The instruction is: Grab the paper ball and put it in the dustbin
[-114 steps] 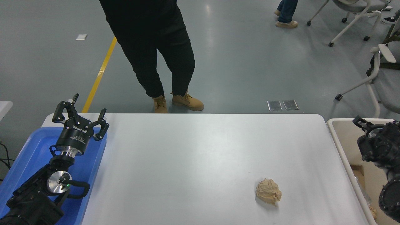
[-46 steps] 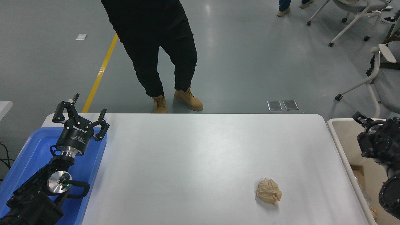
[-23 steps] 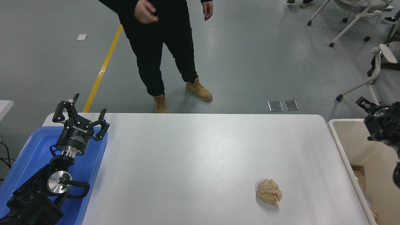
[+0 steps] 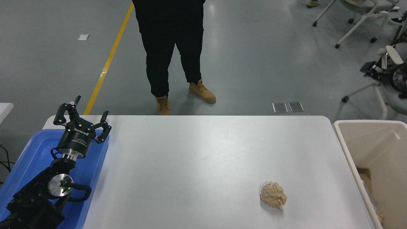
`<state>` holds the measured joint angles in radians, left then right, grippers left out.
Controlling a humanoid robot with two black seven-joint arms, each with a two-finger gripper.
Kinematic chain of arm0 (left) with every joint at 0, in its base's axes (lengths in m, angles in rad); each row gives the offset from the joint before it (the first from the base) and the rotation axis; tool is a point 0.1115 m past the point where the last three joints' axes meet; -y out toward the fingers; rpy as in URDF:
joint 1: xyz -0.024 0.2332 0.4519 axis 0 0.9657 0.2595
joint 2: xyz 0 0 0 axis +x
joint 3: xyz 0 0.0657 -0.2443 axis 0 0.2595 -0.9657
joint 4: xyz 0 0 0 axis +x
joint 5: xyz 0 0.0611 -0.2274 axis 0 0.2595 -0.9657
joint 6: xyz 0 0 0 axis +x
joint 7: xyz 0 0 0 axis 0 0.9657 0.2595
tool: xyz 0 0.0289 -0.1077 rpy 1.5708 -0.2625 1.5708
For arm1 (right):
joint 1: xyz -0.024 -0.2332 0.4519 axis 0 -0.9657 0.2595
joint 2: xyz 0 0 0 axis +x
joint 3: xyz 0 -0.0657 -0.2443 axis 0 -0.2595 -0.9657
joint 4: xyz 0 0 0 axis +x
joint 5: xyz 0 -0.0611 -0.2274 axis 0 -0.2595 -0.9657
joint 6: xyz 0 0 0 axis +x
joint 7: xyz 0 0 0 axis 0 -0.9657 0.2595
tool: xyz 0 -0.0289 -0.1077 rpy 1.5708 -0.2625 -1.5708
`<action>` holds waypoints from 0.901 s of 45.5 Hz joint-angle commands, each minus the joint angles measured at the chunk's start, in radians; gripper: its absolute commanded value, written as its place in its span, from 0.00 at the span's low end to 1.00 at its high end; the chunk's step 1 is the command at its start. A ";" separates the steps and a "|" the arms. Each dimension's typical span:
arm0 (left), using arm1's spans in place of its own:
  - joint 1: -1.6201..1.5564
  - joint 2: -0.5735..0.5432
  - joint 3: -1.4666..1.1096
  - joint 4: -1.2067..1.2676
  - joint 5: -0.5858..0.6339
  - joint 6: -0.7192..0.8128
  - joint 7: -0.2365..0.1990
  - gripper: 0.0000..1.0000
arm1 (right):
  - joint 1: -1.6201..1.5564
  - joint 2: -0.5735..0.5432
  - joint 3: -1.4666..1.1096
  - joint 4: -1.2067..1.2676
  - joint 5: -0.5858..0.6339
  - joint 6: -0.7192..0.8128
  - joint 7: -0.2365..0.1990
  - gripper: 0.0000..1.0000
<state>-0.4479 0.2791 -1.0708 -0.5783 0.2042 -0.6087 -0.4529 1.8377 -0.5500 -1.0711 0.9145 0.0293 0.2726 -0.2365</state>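
Observation:
The tan-brown paper ball [image 4: 273, 195] lies on the white table [image 4: 203, 159], near its front right. The cream-beige dustbin [image 4: 344, 146] stands against the table's right edge, with some scraps at its bottom. My right gripper [image 4: 372, 68] is raised high at the right edge of the view, above and beyond the dustbin, far from the ball; only part of it shows. My left gripper [image 4: 83, 112] is parked open and empty over the blue tray at the lower left.
A shallow blue tray [image 4: 28, 152] sits at the table's left edge under the left arm. A person in black trousers and tan boots [image 4: 173, 47] stands at the table's far side. Office chairs [image 4: 384, 57] stand at the far right.
My right arm has lifted up and away from over the dustbin toward the upper right edge. The person has shifted a little to the right. The paper ball has not moved.

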 commanded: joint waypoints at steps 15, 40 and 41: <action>0.000 0.000 -0.001 0.001 0.000 0.001 0.000 0.98 | 0.498 0.002 -0.015 0.483 -0.034 0.442 -0.003 1.00; 0.000 0.000 0.000 0.001 0.000 0.001 0.000 0.98 | 0.634 0.002 -0.026 0.606 -0.020 0.513 -0.001 1.00; 0.000 0.000 -0.001 0.001 0.000 0.001 0.000 0.98 | 0.634 0.002 -0.026 0.604 -0.020 0.513 -0.001 1.00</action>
<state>-0.4479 0.2796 -1.0712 -0.5771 0.2044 -0.6074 -0.4524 2.4416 -0.5449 -1.0943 1.4876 0.0059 0.7646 -0.2379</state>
